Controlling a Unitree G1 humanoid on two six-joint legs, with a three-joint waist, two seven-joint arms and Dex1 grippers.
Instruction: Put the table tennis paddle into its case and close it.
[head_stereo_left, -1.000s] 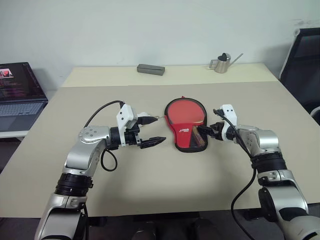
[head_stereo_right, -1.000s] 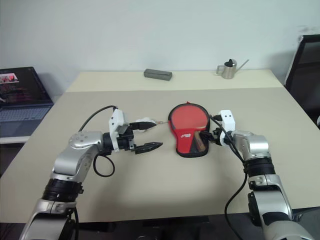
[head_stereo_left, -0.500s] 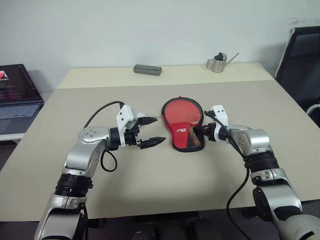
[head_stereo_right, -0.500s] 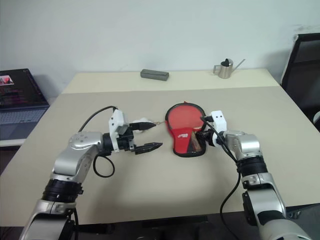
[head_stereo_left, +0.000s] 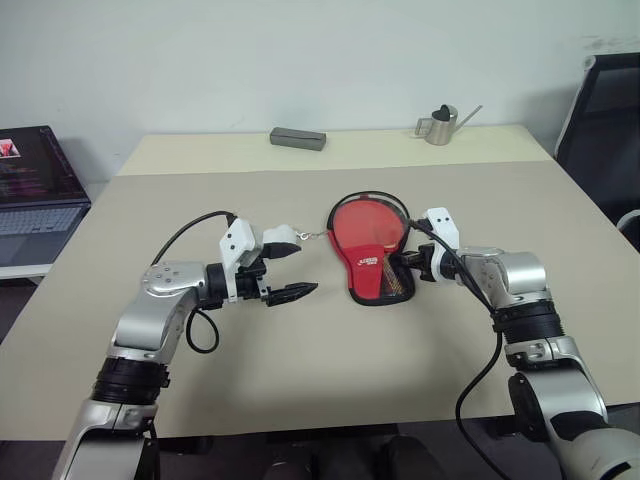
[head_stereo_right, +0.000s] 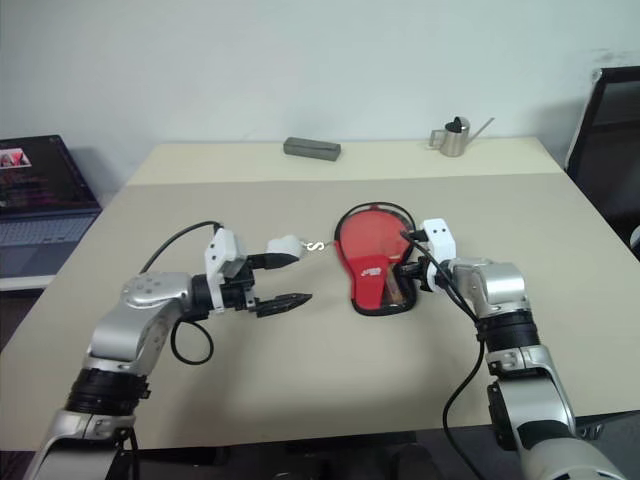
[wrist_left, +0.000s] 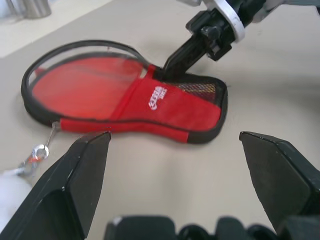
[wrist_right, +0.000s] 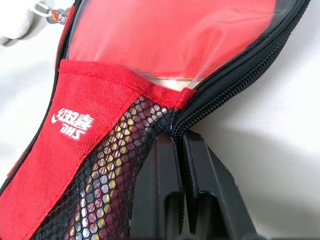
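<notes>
The case (head_stereo_left: 372, 252) lies mid-surface (head_stereo_left: 300, 370); our right hand (wrist_right: 179, 137) pinches its zipper edge, seen close in the right wrist view, while our left hand (head_stereo_left: 290, 268) spreads wide beside it, near the fluffy charm (head_stereo_left: 280, 240).

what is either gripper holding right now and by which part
The right gripper is shut on the case, pinching its zipper edge beside the mesh pocket. The left gripper stands open, holding nothing.
</notes>
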